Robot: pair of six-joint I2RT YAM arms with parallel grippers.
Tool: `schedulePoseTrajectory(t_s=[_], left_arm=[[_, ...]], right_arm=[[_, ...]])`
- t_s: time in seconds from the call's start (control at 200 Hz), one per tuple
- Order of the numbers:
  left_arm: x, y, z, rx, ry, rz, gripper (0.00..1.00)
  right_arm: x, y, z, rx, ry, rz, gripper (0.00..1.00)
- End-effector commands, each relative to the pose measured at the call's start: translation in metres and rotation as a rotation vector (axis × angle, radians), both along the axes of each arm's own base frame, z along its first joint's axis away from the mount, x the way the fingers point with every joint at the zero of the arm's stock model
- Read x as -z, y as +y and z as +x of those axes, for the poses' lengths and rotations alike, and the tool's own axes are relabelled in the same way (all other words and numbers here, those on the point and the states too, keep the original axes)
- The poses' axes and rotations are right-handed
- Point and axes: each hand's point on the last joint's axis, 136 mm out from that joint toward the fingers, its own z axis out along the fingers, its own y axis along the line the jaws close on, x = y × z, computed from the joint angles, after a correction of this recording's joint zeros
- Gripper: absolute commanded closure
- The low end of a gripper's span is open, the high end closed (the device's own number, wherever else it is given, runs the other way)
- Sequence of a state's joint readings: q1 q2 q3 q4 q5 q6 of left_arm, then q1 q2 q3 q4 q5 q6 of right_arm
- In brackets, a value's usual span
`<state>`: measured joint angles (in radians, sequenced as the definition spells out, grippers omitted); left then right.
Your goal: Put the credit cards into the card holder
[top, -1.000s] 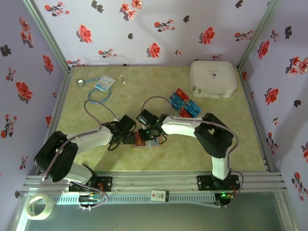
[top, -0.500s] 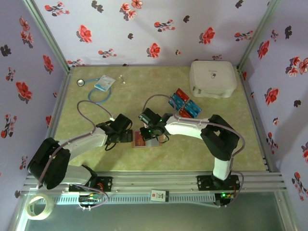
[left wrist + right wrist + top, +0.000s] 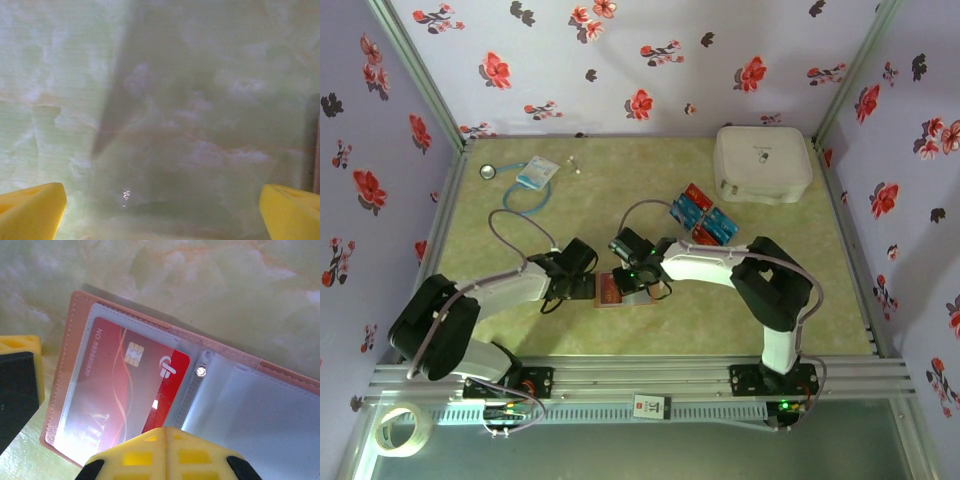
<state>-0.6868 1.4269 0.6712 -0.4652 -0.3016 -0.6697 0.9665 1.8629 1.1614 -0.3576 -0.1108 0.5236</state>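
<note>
One red card [image 3: 125, 385] in holder [image 3: 77, 320], beneath right hand [image 3: 167, 436].

The top view looks down from above and behind the near edge, taking in the whole tabletop [image 3: 620, 190]. The left wrist camera faces down, close over bare tabletop. The right wrist camera hangs very close over the open card holder [image 3: 200, 390], which the top view shares mid-tabletop.

- Pale green marbled surface [image 3: 620, 190].
- Open card holder [image 3: 620, 300] lying front-centre.
- Red and blue credit cards [image 3: 703, 217] clustered right of centre.
- White rounded case [image 3: 763, 163], far right corner.
- Blue-white packet [image 3: 536, 174], far left.
</note>
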Motion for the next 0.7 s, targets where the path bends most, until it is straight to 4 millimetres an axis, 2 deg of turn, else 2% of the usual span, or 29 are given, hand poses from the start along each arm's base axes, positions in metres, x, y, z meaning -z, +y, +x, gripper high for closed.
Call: schedulePoseTrajectory(t_s=[0.0, 0.695], left_arm=[[0.000, -0.002, 0.004, 0.012, 0.011, 0.009, 0.00], [0.012, -0.009, 0.005, 0.031, 0.034, -0.004, 0.00]], right_arm=[[0.005, 0.003, 0.004, -0.002, 0.002, -0.006, 0.94], [0.005, 0.023, 0.004, -0.030, 0.031, 0.020, 0.94]])
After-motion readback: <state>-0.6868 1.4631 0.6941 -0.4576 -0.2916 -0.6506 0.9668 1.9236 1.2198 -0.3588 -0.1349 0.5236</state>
